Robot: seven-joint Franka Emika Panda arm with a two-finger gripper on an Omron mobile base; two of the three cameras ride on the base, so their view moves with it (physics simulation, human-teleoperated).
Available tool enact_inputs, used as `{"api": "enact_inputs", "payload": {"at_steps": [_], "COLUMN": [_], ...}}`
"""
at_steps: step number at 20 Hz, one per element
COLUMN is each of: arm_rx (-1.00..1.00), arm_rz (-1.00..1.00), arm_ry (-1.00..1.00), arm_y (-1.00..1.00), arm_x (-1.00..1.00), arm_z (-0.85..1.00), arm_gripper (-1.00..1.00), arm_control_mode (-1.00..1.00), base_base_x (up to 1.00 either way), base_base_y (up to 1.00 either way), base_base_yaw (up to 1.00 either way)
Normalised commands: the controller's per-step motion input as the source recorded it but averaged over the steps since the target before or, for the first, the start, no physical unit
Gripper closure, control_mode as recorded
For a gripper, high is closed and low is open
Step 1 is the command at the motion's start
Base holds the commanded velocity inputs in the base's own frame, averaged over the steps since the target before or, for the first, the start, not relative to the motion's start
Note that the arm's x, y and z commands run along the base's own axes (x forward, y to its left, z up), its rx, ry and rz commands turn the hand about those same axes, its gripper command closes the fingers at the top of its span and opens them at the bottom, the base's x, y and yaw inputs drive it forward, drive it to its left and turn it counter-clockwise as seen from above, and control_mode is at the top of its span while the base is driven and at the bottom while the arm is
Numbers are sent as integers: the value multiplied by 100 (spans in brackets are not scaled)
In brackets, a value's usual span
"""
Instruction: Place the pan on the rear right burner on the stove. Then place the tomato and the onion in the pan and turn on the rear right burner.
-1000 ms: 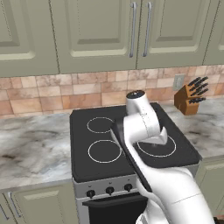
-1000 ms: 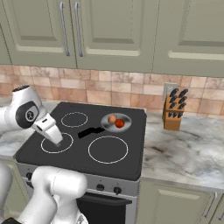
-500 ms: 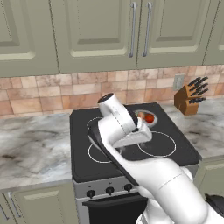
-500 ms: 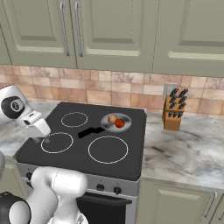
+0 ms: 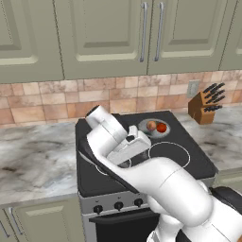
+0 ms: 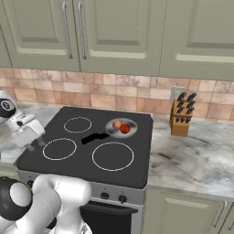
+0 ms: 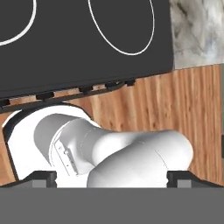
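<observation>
Pan: sits on the rear right burner of the stove.
Inside pan: tomato and onion, touching.
End effector: released, fingers wide apart, grasping nothing.

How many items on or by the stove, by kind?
Pan: 1
Tomato: 1
Onion: 1
Burner rings on the stove: 4
Knife block: 1
Total: 8
</observation>
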Motion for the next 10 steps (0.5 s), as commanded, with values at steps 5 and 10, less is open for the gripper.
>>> {"api": "enact_inputs", "payload": {"at_steps": [5, 10], "arm_rx": [-3, 0], "arm_rz": [4, 0], "arm_ry": [3, 0], "arm_y": [7, 0], "arm_x": [-1, 0], "arm_z": [0, 0], "arm_gripper": [-100, -100], "arm_control_mode": [100, 100], "base_base_x": [-13, -44], "base_base_y": [3, 0], "base_base_yaw": [7, 7]}}
